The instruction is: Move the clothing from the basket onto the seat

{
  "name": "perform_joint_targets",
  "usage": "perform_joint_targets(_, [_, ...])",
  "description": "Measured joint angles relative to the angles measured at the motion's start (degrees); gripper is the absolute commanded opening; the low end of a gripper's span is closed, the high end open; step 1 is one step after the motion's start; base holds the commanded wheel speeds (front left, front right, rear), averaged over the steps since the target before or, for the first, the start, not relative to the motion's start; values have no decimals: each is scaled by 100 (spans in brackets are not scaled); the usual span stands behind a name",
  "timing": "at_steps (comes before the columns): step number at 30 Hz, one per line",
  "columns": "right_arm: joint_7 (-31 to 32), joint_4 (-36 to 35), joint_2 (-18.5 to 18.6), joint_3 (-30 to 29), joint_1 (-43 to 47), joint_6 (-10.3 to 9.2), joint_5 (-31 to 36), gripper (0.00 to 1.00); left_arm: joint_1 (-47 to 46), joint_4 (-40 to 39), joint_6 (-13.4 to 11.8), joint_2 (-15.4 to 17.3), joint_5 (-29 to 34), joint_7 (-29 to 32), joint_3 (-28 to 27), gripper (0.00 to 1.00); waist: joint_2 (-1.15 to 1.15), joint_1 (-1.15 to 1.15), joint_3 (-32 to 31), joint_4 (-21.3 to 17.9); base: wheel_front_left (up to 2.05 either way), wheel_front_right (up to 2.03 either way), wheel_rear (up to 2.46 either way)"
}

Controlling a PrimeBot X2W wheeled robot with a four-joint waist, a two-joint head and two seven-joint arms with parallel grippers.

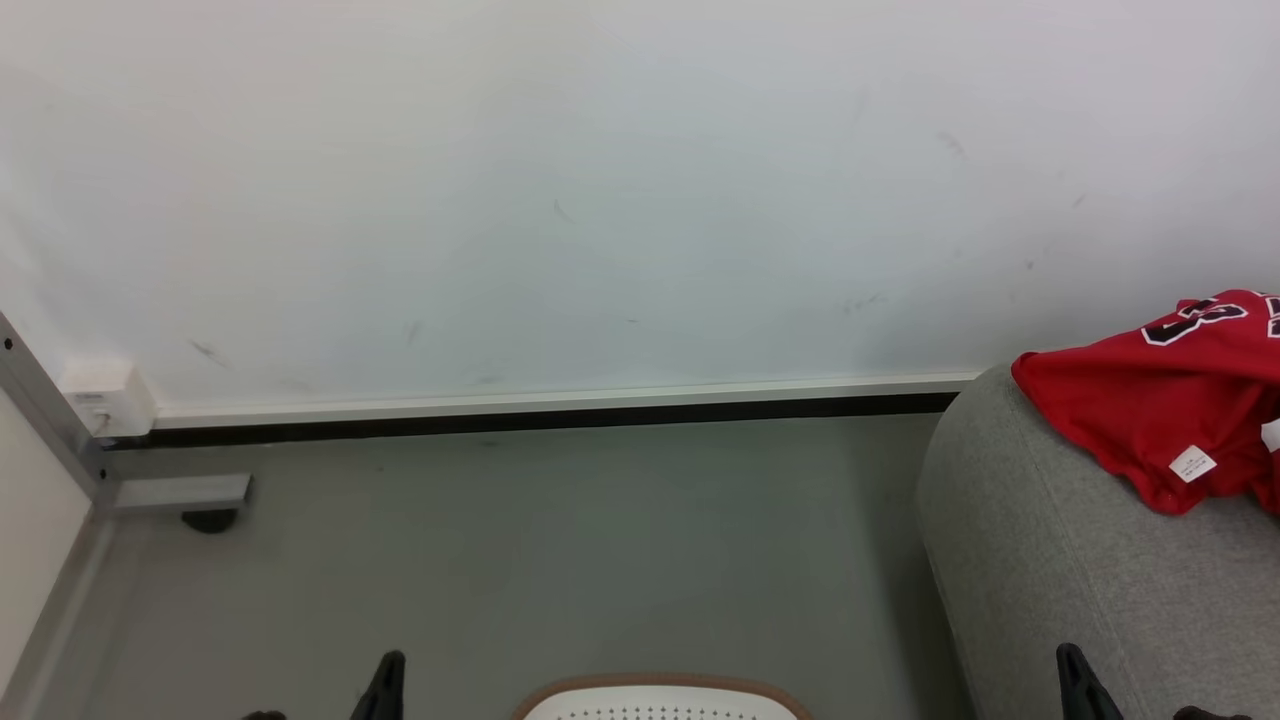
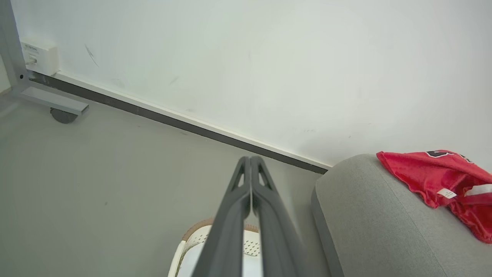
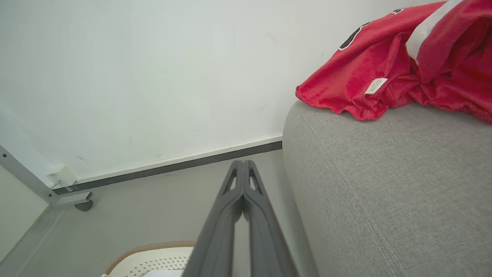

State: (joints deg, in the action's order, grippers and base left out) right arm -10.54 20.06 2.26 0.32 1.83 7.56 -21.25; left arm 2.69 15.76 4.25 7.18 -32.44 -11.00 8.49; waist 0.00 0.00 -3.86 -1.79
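The red clothing (image 1: pixel 1170 400) lies crumpled on the grey seat (image 1: pixel 1060 560) at the right, its white tag (image 1: pixel 1192 463) showing. The clothing (image 2: pixel 442 179) also lies on the seat (image 2: pixel 376 223) in the left wrist view, and the clothing (image 3: pixel 388 73) tops the seat (image 3: pixel 384 184) in the right wrist view. The basket's (image 1: pixel 660 695) brown rim peeks up at the bottom centre. My left gripper (image 1: pixel 385 680) and right gripper (image 1: pixel 1075 675) sit low on either side of the basket. My left gripper (image 2: pixel 250 158) and right gripper (image 3: pixel 243 163) are both shut, tips touching, holding nothing.
A white wall (image 1: pixel 600 200) with a dark baseboard (image 1: pixel 540 418) runs across the back. A grey metal frame foot (image 1: pixel 180 492) with a caster and a white wall box (image 1: pixel 105 395) stand at the left. Grey floor (image 1: pixel 520 560) lies between them and the seat.
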Motion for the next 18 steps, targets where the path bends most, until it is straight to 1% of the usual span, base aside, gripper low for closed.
perform_joint_targets(3, [49,-18,0,-24,-41,0,-183,0,-23,-22,0,-13,-166,52,-49,0,0,0,7,3,0,0,0])
perform_joint_targets(4, [99,-42,0,-42,-60,0,-402,0,-38,-42,0,-31,-339,108,-87,0,0,0,13,6,0,0,0])
perform_joint_targets(8, [197,-69,1,-74,-79,0,-791,0,-82,-88,-1,-60,-667,203,-165,0,0,0,27,13,0,0,0])
perform_joint_targets(9, [197,-69,1,-74,-79,0,-791,0,-82,-88,-1,-60,-667,203,-165,0,0,0,27,13,0,0,0])
perform_joint_targets(10, [244,-85,1,-88,-108,0,-981,0,-112,-105,-1,-70,-848,247,-212,0,0,0,34,16,0,0,0])
perform_joint_targets(12, [252,-92,1,-94,-133,0,-1087,0,-125,-111,-1,-75,-901,281,-235,0,0,0,37,17,0,0,0])
perform_joint_targets(18, [400,-135,2,-149,-183,0,-1604,0,-169,-145,-9,-102,-1354,396,-334,0,0,0,57,27,0,0,0])
